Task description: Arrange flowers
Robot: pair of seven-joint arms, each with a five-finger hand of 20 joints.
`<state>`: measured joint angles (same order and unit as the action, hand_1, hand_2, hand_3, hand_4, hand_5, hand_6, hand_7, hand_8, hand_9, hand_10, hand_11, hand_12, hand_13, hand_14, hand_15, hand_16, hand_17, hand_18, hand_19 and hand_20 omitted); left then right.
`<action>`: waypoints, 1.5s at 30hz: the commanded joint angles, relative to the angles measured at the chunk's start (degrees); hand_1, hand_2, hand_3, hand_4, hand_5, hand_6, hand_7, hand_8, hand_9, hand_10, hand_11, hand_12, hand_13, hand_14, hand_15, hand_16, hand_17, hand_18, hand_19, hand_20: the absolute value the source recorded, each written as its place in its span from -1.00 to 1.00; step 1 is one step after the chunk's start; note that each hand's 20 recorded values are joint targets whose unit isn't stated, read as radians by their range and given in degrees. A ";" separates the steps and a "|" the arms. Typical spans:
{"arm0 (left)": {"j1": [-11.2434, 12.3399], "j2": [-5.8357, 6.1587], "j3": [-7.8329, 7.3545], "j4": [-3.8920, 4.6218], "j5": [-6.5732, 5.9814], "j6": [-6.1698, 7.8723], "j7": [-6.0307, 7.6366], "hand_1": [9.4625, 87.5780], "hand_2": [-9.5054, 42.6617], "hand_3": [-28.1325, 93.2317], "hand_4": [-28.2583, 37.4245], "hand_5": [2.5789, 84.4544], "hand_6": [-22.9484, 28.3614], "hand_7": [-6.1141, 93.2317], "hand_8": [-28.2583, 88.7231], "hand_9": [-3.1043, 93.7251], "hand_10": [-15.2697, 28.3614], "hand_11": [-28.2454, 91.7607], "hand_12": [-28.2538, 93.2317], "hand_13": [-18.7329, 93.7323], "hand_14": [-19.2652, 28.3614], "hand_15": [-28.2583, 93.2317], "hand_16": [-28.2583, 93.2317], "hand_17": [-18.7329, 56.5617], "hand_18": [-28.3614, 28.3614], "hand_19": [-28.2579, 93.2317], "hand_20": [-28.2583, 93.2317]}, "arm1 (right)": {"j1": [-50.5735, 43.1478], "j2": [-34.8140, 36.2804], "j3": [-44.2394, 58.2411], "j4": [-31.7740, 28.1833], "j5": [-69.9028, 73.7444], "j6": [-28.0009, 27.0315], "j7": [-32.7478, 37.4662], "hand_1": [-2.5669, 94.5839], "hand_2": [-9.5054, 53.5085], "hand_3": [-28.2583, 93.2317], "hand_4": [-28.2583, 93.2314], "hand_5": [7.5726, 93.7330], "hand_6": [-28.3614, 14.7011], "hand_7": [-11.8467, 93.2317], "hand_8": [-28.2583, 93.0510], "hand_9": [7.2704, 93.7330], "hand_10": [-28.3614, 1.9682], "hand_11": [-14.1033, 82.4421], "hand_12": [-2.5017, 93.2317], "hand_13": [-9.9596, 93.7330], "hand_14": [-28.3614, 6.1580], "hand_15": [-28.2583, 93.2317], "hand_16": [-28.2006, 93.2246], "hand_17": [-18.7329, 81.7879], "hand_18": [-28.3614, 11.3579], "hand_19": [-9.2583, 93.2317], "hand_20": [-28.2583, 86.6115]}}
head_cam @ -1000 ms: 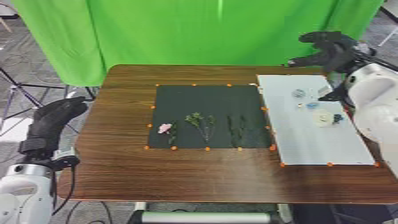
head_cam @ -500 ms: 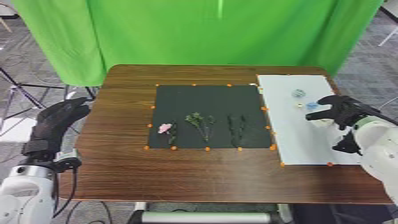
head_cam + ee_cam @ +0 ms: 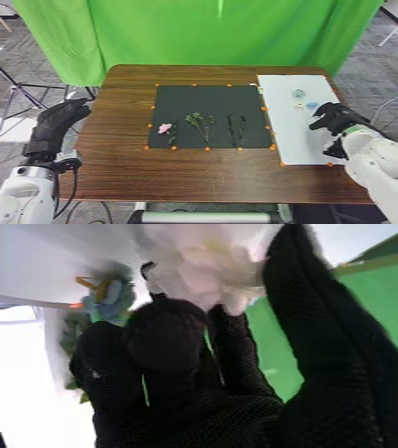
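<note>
At three o'clock of the table (image 3: 178,175), over the white board (image 3: 298,137), your right hand (image 3: 336,119) is partly open, with its fingers softly bent and the thumb apart. White flower (image 3: 200,266) lies in the space by the thumb and fingertips; I cannot tell if they touch it already, and I see no firm grip. The step seems to be picking up this flower. Please close slowly and look for the stem under the petals, because pressing the bloom can crush it. Keep the fingers away from the bluish flower (image 3: 111,301) just beside, or it may be dragged too. On the black mat (image 3: 204,95), the pink flower (image 3: 164,128) lies at eight o'clock, the leafy sprig (image 3: 195,120) near seven and the dark green stems (image 3: 236,131) toward five. Your left hand (image 3: 59,119), at nine o'clock of the table, has bent fingers and holds nothing.
</note>
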<state>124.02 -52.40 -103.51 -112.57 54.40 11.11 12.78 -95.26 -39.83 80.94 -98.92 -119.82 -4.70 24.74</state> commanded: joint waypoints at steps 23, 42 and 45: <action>0.70 1.00 -0.89 -1.13 0.03 0.85 0.43 -0.44 -0.79 0.51 -0.60 0.04 0.01 -0.45 -0.67 0.01 0.29 -0.10 -0.27 0.01 0.51 -0.23 -0.48 -0.36 0.43 -0.37 -0.28 | 52.66 -26.13 -42.41 13.84 0.74 0.20 -18.49 0.36 -1.00 0.40 -0.86 0.55 0.31 -0.05 -0.43 0.76 0.13 -0.54 0.03 0.88 0.58 0.58 0.00 0.63 -0.22 1.00 0.57; -2.88 1.31 3.43 0.40 0.28 -0.24 0.08 -0.44 -0.79 0.51 -0.60 0.05 0.02 -0.44 -0.67 0.02 0.30 -0.10 -0.28 0.01 0.51 -0.24 -0.48 -0.36 0.43 -0.37 -0.28 | 47.67 -38.36 -42.98 24.53 -7.30 -9.08 -20.26 0.34 -1.00 0.41 -0.86 0.53 0.34 -0.02 -0.44 0.75 0.18 -0.54 0.03 0.88 0.57 0.59 0.00 0.62 -0.21 1.00 0.59; -3.78 1.59 3.91 0.81 0.33 -0.69 0.07 -0.43 -0.80 0.51 -0.60 0.05 0.01 -0.44 -0.67 0.02 0.30 -0.10 -0.27 0.01 0.51 -0.24 -0.48 -0.36 0.43 -0.37 -0.28 | 46.63 -38.53 -43.05 24.67 -7.98 -9.47 -19.86 0.33 -1.00 0.41 -0.87 0.53 0.34 -0.02 -0.44 0.75 0.18 -0.55 0.03 0.87 0.57 0.59 0.00 0.62 -0.21 1.00 0.59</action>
<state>122.02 -50.92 -100.59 -112.77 54.38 11.52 13.02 -44.67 -77.80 38.23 -75.85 -125.16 -12.54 4.78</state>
